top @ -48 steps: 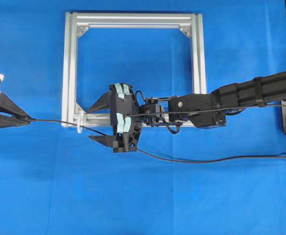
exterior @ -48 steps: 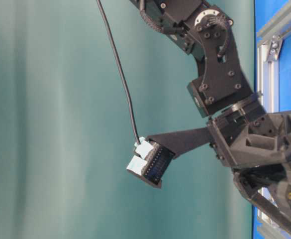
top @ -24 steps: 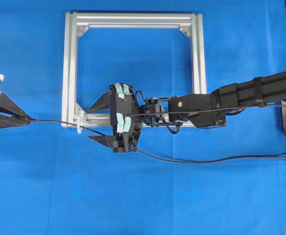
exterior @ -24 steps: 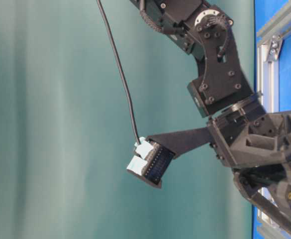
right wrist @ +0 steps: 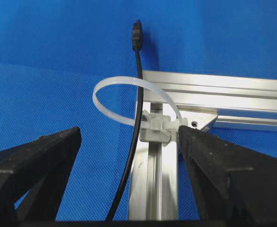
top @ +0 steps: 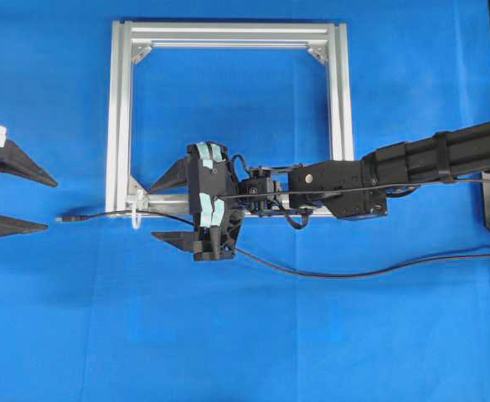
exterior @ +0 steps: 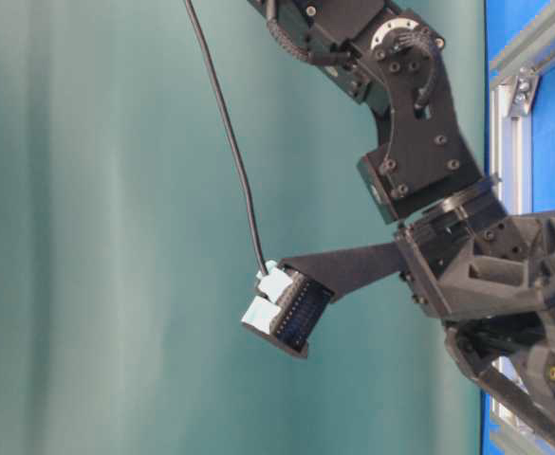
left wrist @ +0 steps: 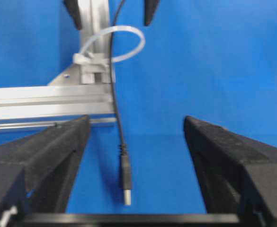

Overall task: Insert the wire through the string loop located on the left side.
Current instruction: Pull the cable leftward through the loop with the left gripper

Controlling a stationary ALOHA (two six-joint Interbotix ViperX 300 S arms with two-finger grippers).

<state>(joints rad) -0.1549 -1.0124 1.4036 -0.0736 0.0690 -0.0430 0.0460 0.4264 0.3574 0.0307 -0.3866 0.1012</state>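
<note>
Now the aluminium frame point(top: 228, 117) sits unmoved at upper centre. Right gripper point(top: 171, 209) stays spread over its lower-left corner. Left gripper point(top: 27, 201), at the left edge, has released and spread wide. Wire point(top: 102, 215) runs through the string loop point(top: 135, 213), plug point(left wrist: 125, 177) lying free between the left jaws.

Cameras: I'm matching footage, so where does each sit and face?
Overhead: above, looking down at the aluminium frame; both grippers, left, right.
Table-level: low, turned sideways; right arm.
Left wrist: between its fingers, facing the wire.
Right wrist: likewise, facing the string loop.
Both wrist views share wire, loop and frame.
</note>
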